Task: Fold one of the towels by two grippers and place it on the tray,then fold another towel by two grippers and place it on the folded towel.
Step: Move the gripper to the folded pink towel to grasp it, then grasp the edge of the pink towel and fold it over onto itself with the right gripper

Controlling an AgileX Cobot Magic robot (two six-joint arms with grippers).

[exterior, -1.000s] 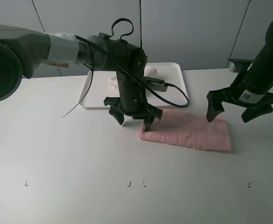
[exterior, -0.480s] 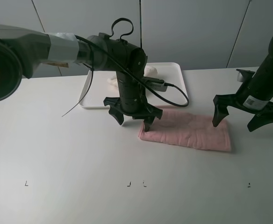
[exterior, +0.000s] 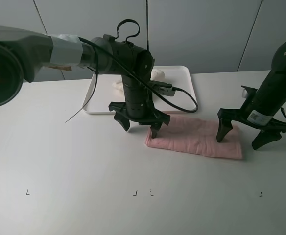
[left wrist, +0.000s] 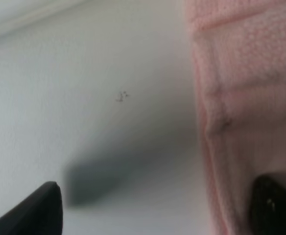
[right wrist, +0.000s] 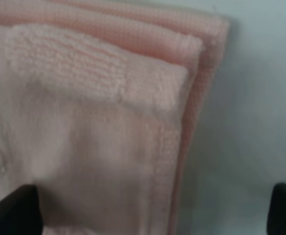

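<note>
Both fingers-apart: L black claw gripper [exterior: 140,129] waited at pale pink terry towel [exterior: 192,138], R gripper [exterior: 239,142] just dropped onto its other end. Pinch prob next.

Folded pink towel [exterior: 197,137] flat near white tray [exterior: 180,78], cream towel [exterior: 117,85] on it

White table [exterior: 59,161] with a folded pink towel [exterior: 197,137] near a white tray [exterior: 182,76].
</note>
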